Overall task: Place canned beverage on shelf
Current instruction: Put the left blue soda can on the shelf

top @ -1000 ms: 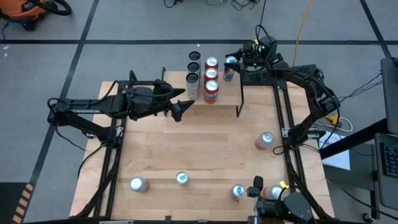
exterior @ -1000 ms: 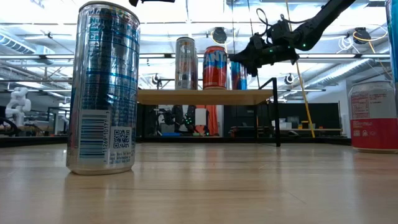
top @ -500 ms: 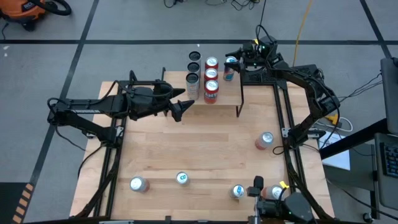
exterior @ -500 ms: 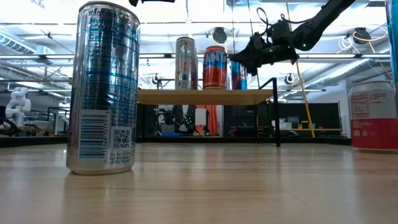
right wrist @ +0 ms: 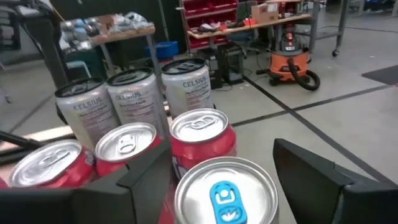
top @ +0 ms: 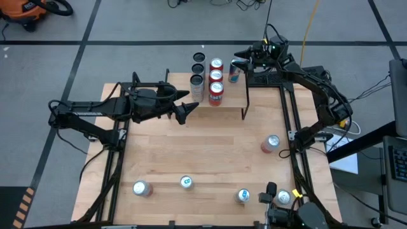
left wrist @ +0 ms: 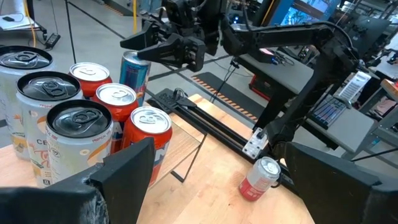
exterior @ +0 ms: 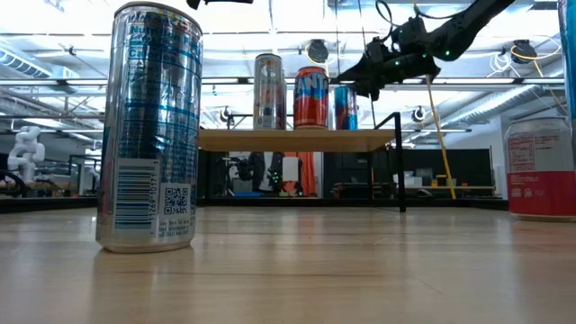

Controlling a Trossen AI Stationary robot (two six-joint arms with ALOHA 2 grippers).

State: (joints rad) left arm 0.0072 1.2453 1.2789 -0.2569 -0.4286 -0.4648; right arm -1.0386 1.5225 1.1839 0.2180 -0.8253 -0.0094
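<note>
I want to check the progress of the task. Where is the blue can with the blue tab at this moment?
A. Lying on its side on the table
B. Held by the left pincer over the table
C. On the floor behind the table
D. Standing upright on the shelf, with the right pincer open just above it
D: the blue can stands on the shelf, and the right pincer hangs just above it, fingers apart.
</note>
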